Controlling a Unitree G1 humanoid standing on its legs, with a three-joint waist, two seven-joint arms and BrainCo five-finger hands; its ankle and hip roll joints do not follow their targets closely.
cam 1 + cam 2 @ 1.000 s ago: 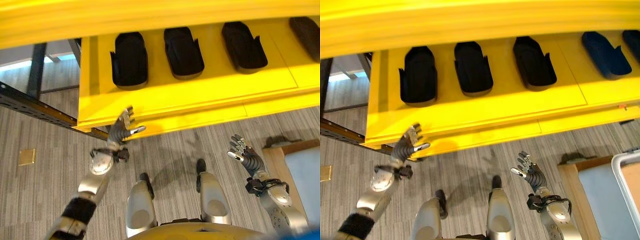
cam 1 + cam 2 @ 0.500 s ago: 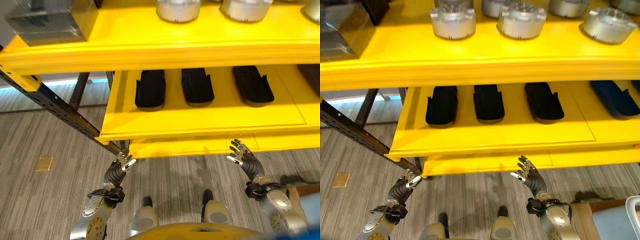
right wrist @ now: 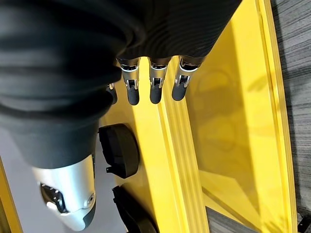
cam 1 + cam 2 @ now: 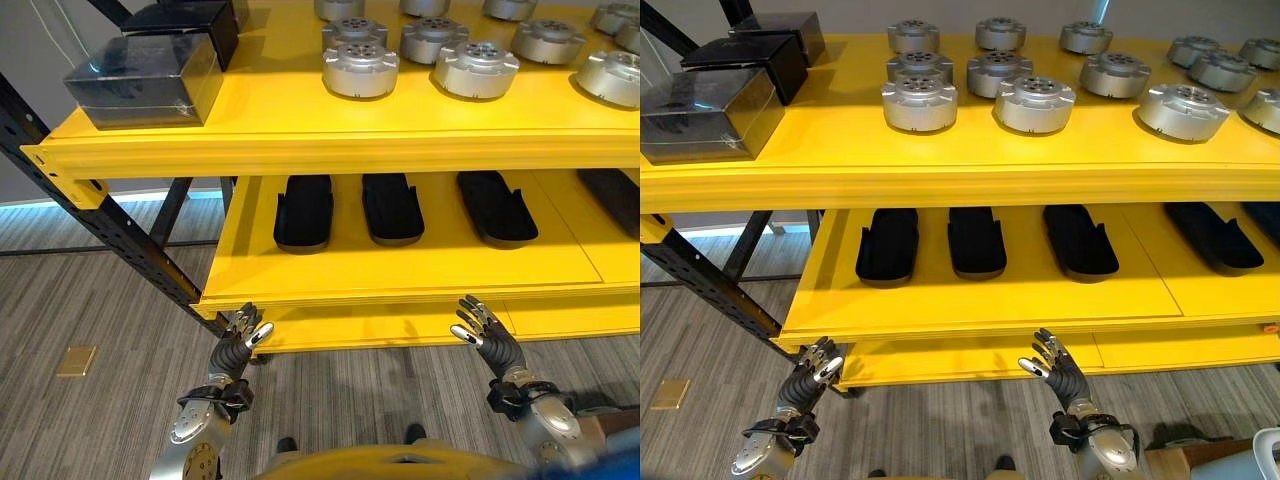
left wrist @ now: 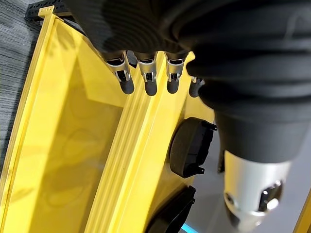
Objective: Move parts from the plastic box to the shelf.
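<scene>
Both of the humanoid's hands hang empty below the front lip of a yellow shelf [image 4: 970, 185], fingers loosely spread and gripping nothing. The left hand [image 4: 240, 343] sits just under the lower tier's near left corner; the right hand [image 4: 482, 333] hovers under the same edge, further along. Neither touches the shelf, though in the wrist views the dark fingertips [image 5: 148, 87] point along the yellow ledge from close by.

Above and beyond both hands, on the lower tier, lie black moulded parts [image 4: 888, 244] in a row, each with its long axis running front to back, away from the hands. Higher up and further back, silver round parts [image 4: 919, 103] stand in rows on the top tier, with dark boxes [image 4: 700, 112] at the left end.

Since each hand carries nothing, the next part has probably yet to be fetched. The plastic box cannot be placed from here.
</scene>
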